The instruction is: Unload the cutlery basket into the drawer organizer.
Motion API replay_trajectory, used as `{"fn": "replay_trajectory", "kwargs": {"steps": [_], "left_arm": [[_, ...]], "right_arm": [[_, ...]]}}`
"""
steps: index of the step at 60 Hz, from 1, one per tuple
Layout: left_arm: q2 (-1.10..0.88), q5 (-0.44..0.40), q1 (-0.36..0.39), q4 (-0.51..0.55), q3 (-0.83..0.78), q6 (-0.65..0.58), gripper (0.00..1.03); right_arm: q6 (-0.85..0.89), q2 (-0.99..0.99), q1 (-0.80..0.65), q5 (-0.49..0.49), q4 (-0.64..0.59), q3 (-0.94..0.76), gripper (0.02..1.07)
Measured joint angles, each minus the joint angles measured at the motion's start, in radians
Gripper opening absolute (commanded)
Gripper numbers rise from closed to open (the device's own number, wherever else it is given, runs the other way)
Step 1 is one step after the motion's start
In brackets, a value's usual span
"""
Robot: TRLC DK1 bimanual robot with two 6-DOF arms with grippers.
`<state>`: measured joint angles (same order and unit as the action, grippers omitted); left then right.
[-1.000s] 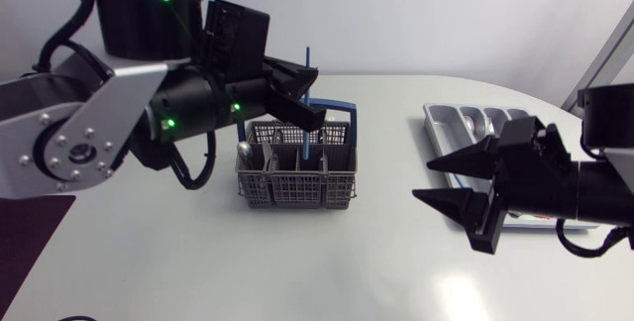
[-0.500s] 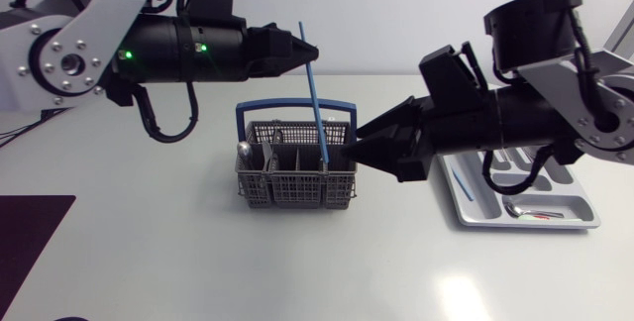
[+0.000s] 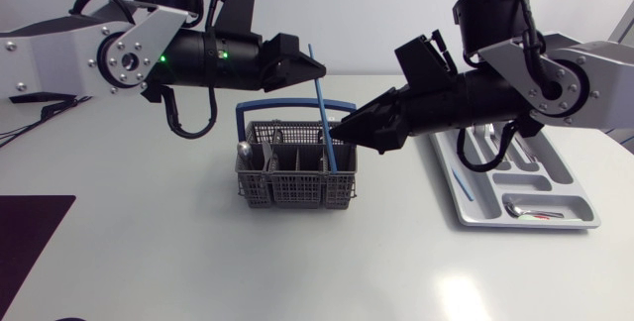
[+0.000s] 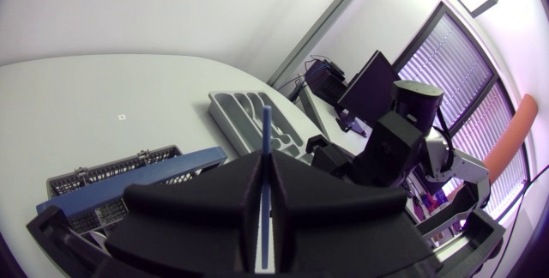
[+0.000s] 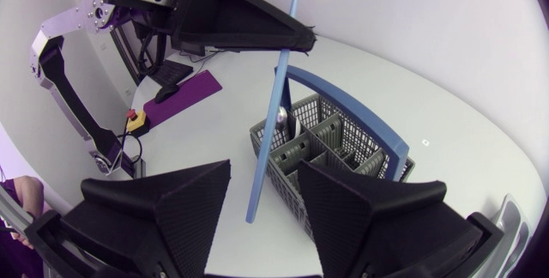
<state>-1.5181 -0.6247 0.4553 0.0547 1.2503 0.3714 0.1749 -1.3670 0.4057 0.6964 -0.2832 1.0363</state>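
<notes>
My left gripper [image 3: 309, 63] is shut on the upper part of a slim blue utensil [image 3: 325, 113], which hangs tilted over the grey cutlery basket [image 3: 295, 174] with its blue handle. In the left wrist view the utensil [image 4: 265, 154] sticks out between the shut fingers [image 4: 214, 201]. My right gripper [image 3: 349, 135] comes in from the right at the utensil's lower half. In the right wrist view the utensil [image 5: 273, 115] stands between the right gripper's [image 5: 262, 173] open fingers, touching neither. A silver spoon [image 3: 243, 150] stands in the basket. The grey drawer organizer [image 3: 573, 190] lies at the right.
The organizer holds a spoon [image 3: 517, 208], a blue piece [image 3: 462, 184] and a small red-tipped item [image 3: 541, 217]. A dark mat [image 3: 30, 222] lies at the table's left edge. Open tabletop lies in front of the basket.
My right arm swung left from the organizer to the basket and its fingers narrowed around the blue utensil. My left gripper tilted the utensil above the basket.
</notes>
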Motion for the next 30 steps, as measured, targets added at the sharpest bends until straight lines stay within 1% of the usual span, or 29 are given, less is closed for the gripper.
{"fn": "replay_trajectory", "kwargs": {"steps": [13,15,18,20,30], "left_arm": [[-0.005,-0.013,-0.001,0.000,0.002,0.018,0.03],[-0.006,-0.016,-0.001,0.000,0.002,0.021,0.03],[-0.007,-0.019,-0.001,0.000,0.002,0.022,0.03],[-0.008,-0.023,-0.001,0.000,0.002,0.022,0.03],[-0.009,-0.023,-0.004,0.000,0.002,0.022,0.03]], "right_arm": [[-0.015,-0.023,-0.002,0.000,0.003,0.003,0.55],[-0.015,-0.026,0.000,-0.001,0.004,0.004,0.51],[-0.016,-0.031,0.001,-0.002,0.005,0.007,0.50],[-0.016,-0.035,0.003,-0.002,0.011,0.009,0.47],[-0.016,-0.043,0.013,-0.004,0.022,0.019,0.45]]}}
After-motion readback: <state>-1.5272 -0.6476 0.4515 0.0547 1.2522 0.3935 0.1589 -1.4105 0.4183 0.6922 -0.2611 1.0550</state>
